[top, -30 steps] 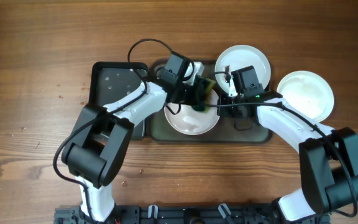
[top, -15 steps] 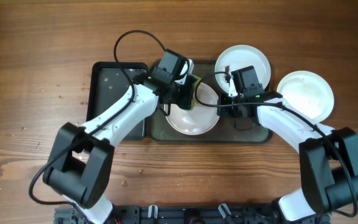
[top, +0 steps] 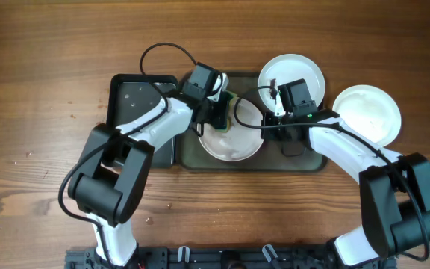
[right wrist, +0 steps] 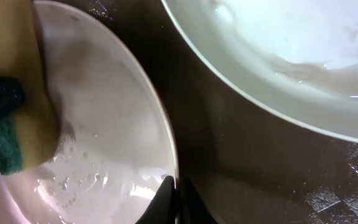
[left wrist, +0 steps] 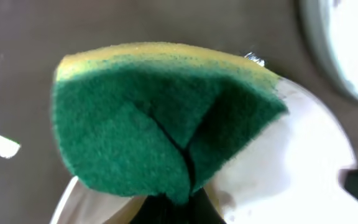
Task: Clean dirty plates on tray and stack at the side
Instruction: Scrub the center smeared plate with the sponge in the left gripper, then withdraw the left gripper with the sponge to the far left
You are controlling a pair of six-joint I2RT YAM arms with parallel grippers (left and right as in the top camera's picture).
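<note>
A white plate [top: 234, 142] lies on the dark grey-green tray [top: 304, 161]. My left gripper [top: 221, 113] is shut on a green and yellow sponge [top: 230, 112] at the plate's far left rim. In the left wrist view the sponge [left wrist: 160, 118] fills the middle, over the plate [left wrist: 291, 168]. My right gripper [top: 267, 125] is shut on the plate's right rim, and its fingers [right wrist: 176, 196] pinch the wet plate [right wrist: 104, 124]. A second plate [top: 291, 75] sits at the tray's far right corner. A third plate [top: 366, 112] lies on the table to the right.
A smaller black tray [top: 136, 104] lies to the left of the big tray, under my left arm. Both arms reach in over the tray's left and right sides. Cables loop above the left wrist. The table is brown wood.
My left gripper has slid the sponge leftwards across the plate, from its far middle to its far left rim. The right gripper has kept its hold on the rim.
</note>
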